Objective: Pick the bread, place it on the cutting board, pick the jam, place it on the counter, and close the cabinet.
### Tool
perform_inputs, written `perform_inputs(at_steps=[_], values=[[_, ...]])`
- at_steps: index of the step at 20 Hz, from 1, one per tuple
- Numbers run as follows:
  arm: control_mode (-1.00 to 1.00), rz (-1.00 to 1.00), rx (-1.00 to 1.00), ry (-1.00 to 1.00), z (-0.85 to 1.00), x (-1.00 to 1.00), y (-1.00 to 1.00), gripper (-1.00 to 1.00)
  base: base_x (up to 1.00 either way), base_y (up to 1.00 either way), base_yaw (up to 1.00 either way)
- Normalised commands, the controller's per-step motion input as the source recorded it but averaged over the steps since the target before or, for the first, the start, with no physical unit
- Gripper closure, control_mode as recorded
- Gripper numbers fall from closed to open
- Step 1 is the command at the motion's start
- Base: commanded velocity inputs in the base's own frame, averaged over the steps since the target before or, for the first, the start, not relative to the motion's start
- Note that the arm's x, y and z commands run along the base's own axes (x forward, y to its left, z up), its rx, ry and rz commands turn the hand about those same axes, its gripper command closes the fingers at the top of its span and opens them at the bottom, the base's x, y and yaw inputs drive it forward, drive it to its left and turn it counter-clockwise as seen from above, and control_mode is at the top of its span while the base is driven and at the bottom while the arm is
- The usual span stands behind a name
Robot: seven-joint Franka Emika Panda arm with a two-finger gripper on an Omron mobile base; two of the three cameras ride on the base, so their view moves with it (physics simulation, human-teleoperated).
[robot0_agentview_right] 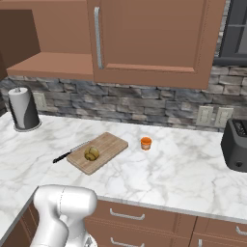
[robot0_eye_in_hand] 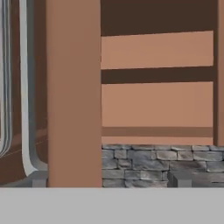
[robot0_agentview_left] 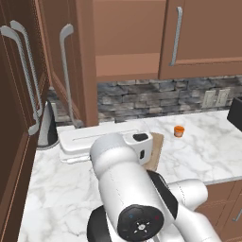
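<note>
Cabinet [robot0_agentview_left: 80,61]: the left door stands swung out, its edge toward the robot, and the compartment behind it shows bare shelves. Closing this door is judged the only step left. In the hand view the door edge [robot0_eye_in_hand: 73,92] runs as a broad vertical band, with the door's bar handle [robot0_eye_in_hand: 27,109] just to its left.

Bread [robot0_agentview_right: 91,153]: rests on the cutting board [robot0_agentview_right: 108,144], below the cabinet and slightly toward the robot. Jam [robot0_agentview_right: 145,143]: upright on the counter [robot0_agentview_right: 169,173], just beside the board's right end, apart from it. A black-handled knife [robot0_agentview_right: 67,153] lies along the board's left side.

Risks, as judgement:
- A push landing on the thin door edge rather than the broad face could slip off, leaving the door ajar.
- A sweep from the wrong side of the door would drive it further open.
- The raised hand overlaps the board in the left base view; a wide swing could knock the bread or jam, undoing finished steps.
- The paper-towel roll [robot0_agentview_right: 22,107], standing below the cabinet's left end, sits near any low approach path.

Gripper: the fingertips themselves are hard to make out in the hand view, but the jaws probably stand at full spread, with nothing between them and nothing touched. The hand points at the door edge.
</note>
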Motion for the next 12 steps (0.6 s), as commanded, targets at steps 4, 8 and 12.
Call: perform_inputs(at_steps=[4,8,12], values=[[-1.0,-0.1,0.0,-0.01,-0.01,0.0,-0.09,-1.0,0.0,0.0,0.0],[-1.0,-0.11,0.0,-0.02,-0.02,0.03,-0.04,-1.0,0.0,0.0,0.0],[-1.0,-0.11,-0.01,-0.02,-0.03,0.08,0.0,-1.0,0.0,0.0,0.0]])
